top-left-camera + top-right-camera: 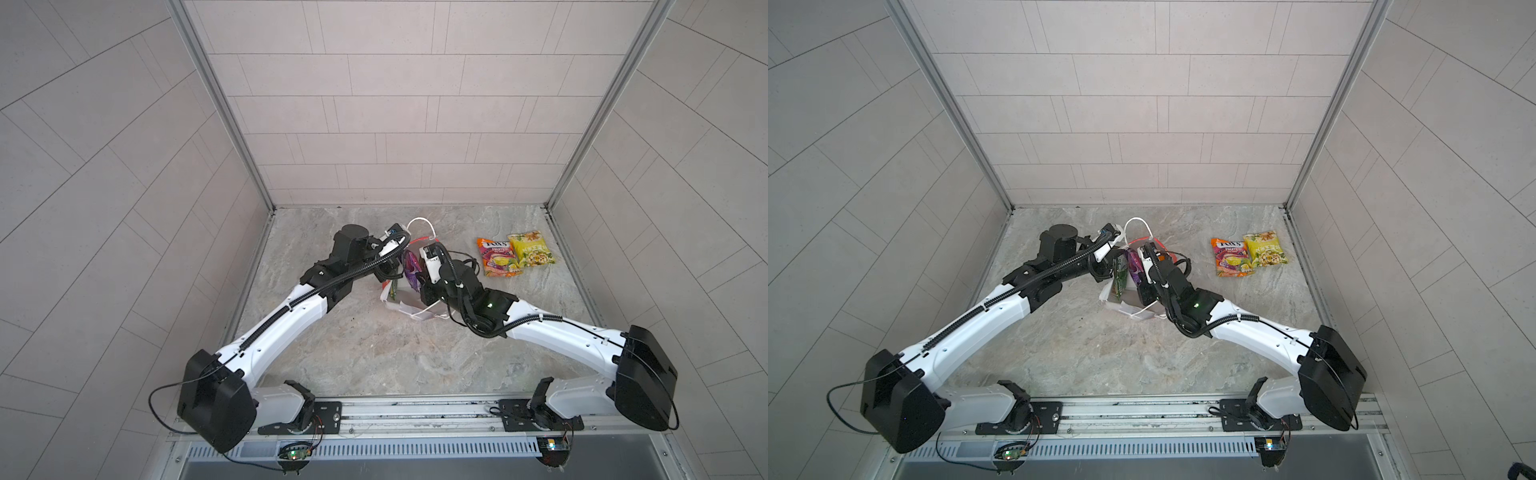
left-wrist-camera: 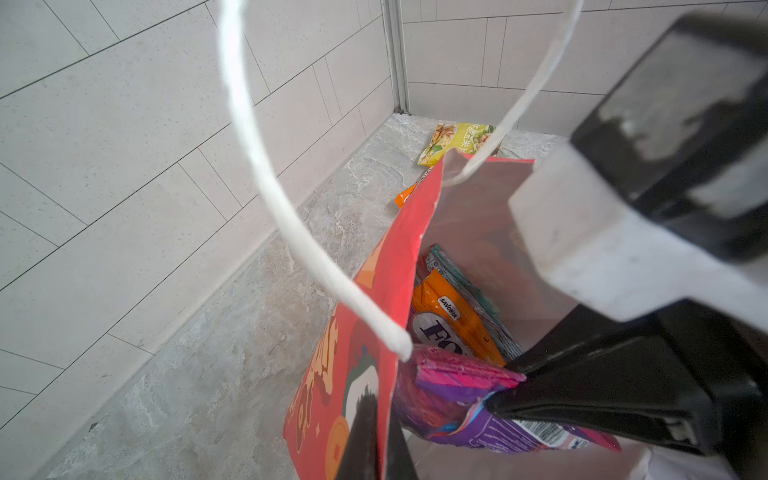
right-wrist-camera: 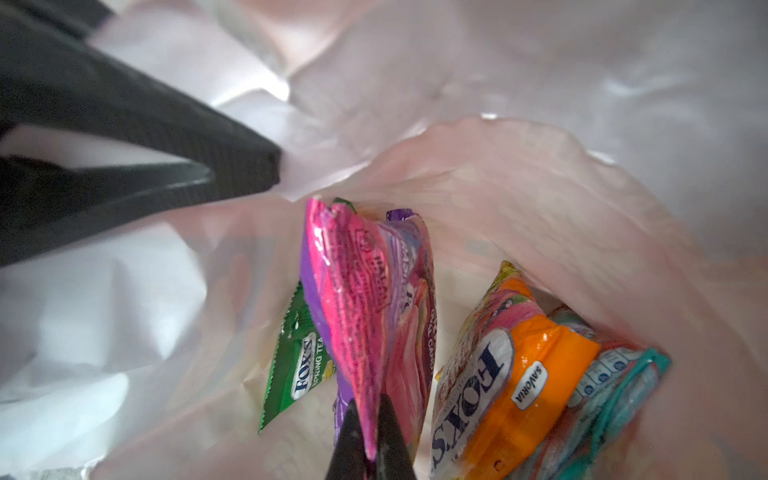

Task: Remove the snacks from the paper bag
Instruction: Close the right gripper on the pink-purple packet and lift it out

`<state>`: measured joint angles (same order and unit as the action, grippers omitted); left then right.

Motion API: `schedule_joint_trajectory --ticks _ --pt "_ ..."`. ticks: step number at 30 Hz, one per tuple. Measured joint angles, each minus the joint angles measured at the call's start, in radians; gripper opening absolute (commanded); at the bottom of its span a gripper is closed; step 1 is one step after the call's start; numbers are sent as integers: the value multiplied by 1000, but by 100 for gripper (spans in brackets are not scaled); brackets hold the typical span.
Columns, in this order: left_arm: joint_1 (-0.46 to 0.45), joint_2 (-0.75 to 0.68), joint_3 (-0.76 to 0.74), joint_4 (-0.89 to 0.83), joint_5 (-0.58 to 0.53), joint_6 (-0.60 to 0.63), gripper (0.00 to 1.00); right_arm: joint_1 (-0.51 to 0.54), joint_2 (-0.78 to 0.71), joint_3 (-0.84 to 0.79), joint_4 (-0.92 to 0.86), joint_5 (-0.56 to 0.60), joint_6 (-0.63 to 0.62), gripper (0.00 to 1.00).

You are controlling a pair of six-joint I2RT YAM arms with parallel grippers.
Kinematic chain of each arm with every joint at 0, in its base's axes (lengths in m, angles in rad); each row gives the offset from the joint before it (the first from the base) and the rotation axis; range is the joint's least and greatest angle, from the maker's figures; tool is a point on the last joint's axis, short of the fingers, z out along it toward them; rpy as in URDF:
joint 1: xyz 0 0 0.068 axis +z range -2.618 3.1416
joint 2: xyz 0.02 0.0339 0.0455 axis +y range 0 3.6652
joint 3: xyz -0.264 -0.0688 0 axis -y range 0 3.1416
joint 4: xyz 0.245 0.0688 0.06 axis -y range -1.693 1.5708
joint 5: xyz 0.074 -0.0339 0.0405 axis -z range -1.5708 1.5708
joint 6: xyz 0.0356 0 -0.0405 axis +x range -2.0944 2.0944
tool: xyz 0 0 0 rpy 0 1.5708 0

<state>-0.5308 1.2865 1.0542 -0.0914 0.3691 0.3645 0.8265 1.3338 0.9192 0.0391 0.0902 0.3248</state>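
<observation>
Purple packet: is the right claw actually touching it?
Touching. The right wrist view shows the right gripper pinching the purple packet by its edge, inside the paper bag.

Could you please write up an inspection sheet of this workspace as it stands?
Surface: marble-look tabletop, grey-veined.
Job's things: paper bag standing, mouth open; purple packet, green packet, orange packet and teal packet inside; orange-pink packet and yellow packet out, touching, on the tabletop.
Clutter: nothing seen.
Grippers: left gripper shut on the bag's wall; right gripper shut on the purple packet.
Cables: black conduit along each arm; loose cable loop by the left arm's base.
Surroundings: tiled walls, metal frame posts.
</observation>
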Motion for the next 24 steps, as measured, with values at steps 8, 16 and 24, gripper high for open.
schedule_joint_trajectory --ticks 8,16,24 --pt "0 0 0 1 0 -2 0 0 -113 -11 -41 -57 -105 0" --pt "0 0 0 2 -2 -2 0 0 -223 -11 -116 -87 -204 0" --pt "0 0 0 5 -8 -2 0 -36 -341 -11 -172 -137 -220 0"
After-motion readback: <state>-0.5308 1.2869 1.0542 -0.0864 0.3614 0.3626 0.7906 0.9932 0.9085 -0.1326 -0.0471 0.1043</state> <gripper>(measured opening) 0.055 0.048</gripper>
